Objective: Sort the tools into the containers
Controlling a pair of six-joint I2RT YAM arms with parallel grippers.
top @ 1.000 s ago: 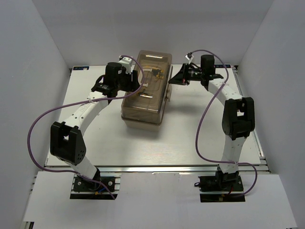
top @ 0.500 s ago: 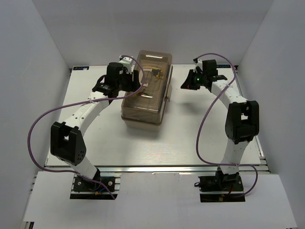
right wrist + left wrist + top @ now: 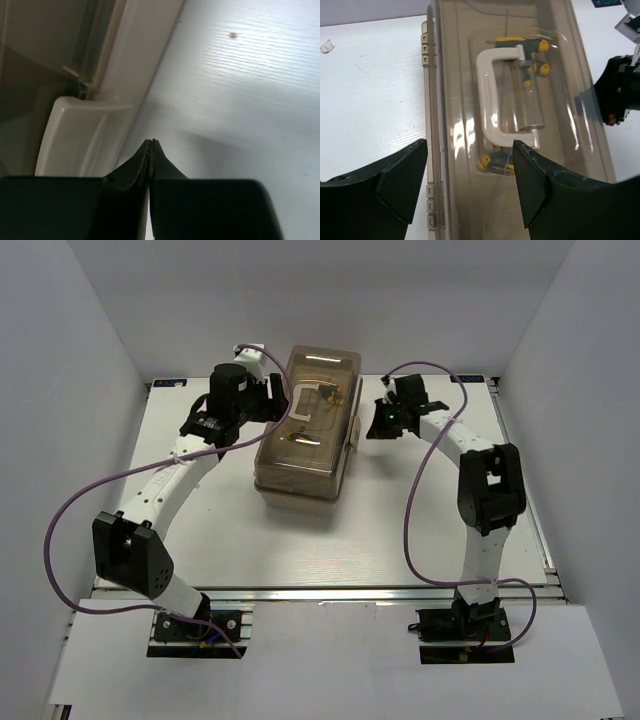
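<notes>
Right wrist: closed right gripper [image 3: 151, 143] just beside toolbox latch [image 3: 80, 137].

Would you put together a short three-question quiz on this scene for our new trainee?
1. True or false: the lid of the toolbox stands open.
2. The left gripper hangs open over the lid. The right gripper is: A) open B) shut C) out of view.
3. Fill in: the right gripper's tip is closest to the toolbox's beige ___.

Key: 1 false; 2 B; 3 latch.
</notes>
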